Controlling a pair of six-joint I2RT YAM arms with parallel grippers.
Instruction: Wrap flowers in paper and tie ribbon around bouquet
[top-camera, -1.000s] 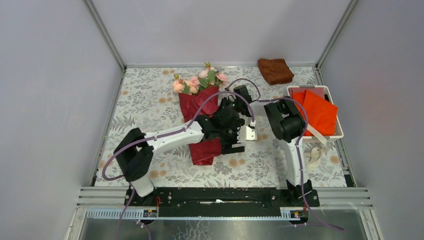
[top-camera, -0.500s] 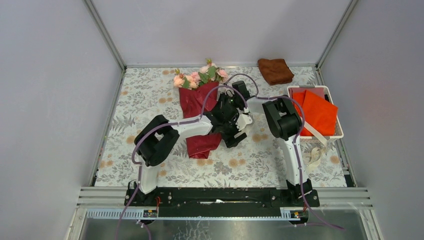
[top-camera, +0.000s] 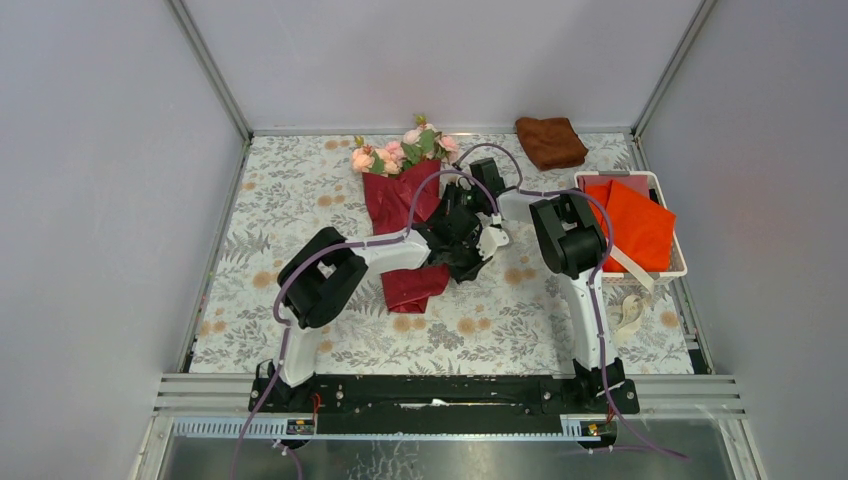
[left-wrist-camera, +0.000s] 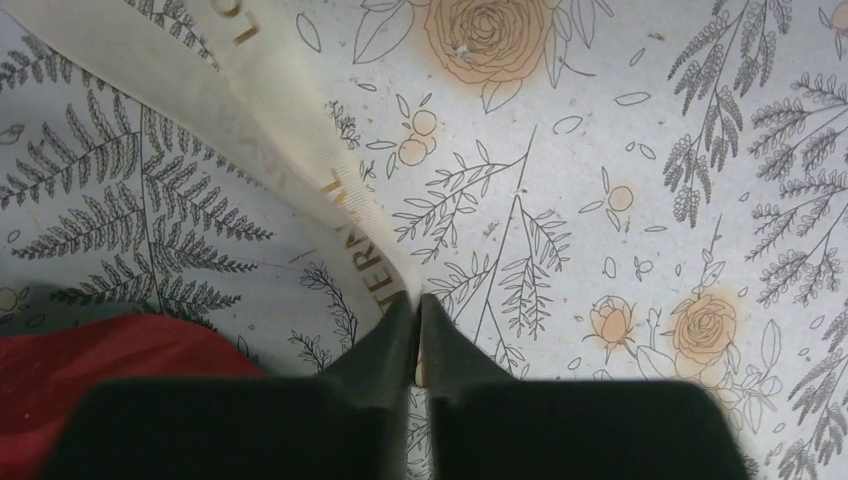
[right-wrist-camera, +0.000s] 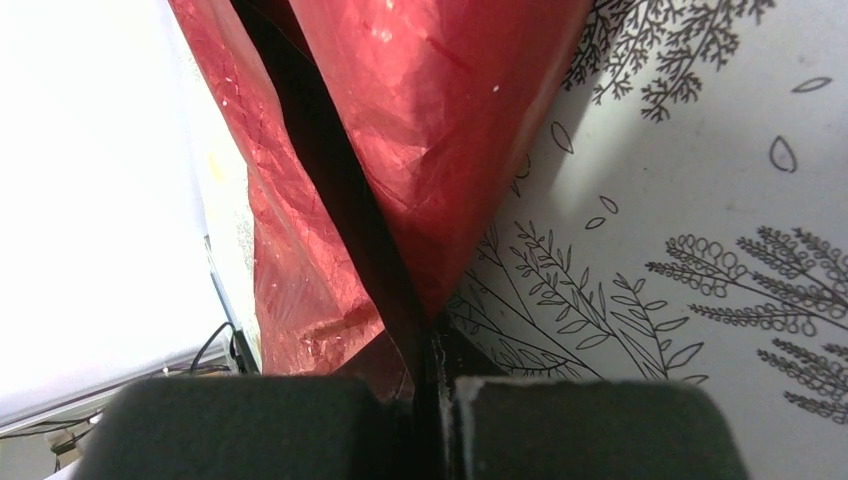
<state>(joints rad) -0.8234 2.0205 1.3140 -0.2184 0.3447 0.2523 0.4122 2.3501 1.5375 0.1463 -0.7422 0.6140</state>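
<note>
A: Paper (right-wrist-camera: 420, 120) finish?
B: Thin, crinkly, semi-gloss red w/ shiny specks; reverse side darker, duller.
A: Ribbon (left-wrist-camera: 300, 150)?
B: Cream fabric, smooth, soft sheen, gold print.
A: Tabletop (left-wrist-camera: 620, 130)?
B: Matt, flat, printed floral cover.
A: Grippers?
B: Left gripper (left-wrist-camera: 416, 300) & right gripper (right-wrist-camera: 432, 345): matt black plastic, approx. smooth. Brown cloth (top-camera: 550, 142) looks fuzzy.

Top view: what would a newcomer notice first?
The bouquet, pink roses in dark red paper, lies mid-table, blooms toward the far wall. Bright orange sheets fill a white tray at right. Up close, the left gripper pinches a cream ribbon; the right gripper pinches the paper.
</note>
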